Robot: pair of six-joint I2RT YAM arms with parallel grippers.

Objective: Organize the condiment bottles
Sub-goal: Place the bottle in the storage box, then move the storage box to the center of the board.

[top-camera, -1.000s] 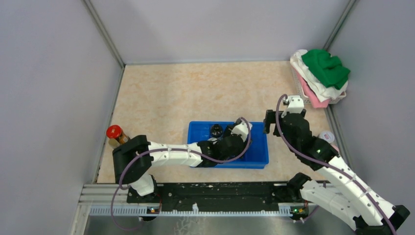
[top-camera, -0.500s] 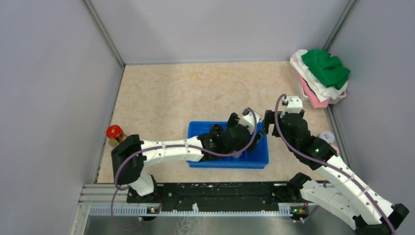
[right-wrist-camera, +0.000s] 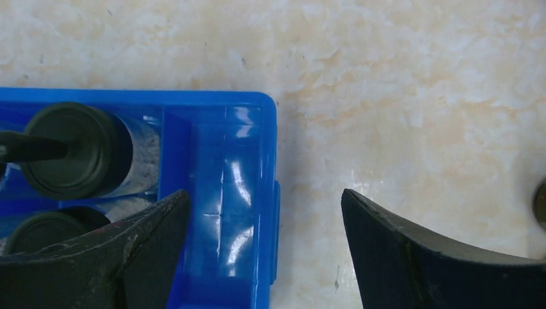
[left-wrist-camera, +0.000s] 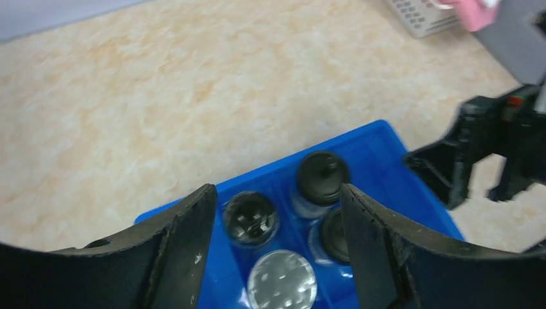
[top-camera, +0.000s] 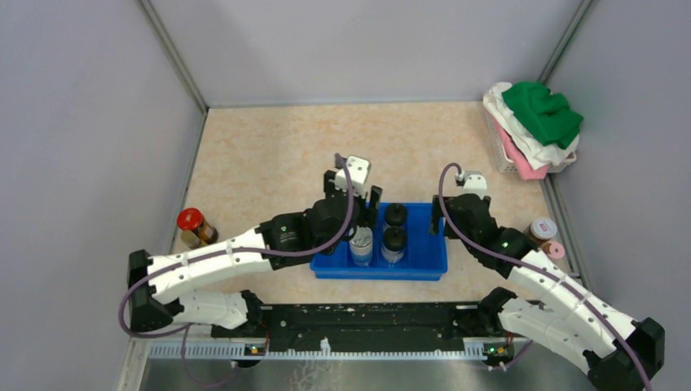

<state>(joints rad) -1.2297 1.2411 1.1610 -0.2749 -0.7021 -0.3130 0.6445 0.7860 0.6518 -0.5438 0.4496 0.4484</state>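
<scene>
Left gripper (left-wrist-camera: 277, 193) hangs spread and empty above the blue tray (left-wrist-camera: 376, 145), four capped bottles (left-wrist-camera: 322, 177) directly beneath it. Right gripper (right-wrist-camera: 264, 196), also spread, straddles the tray's end wall; descending, its finger could tip the black-capped bottle (right-wrist-camera: 71, 151) beside it.

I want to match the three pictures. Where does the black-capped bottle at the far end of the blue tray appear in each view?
Top external: the black-capped bottle stands at the centre, in the tray's far half.
Left wrist: upper centre, the bottle nearest the tray's far corner.
Right wrist: left edge, above a second black cap.
Shared landmark: the blue tray.
</scene>
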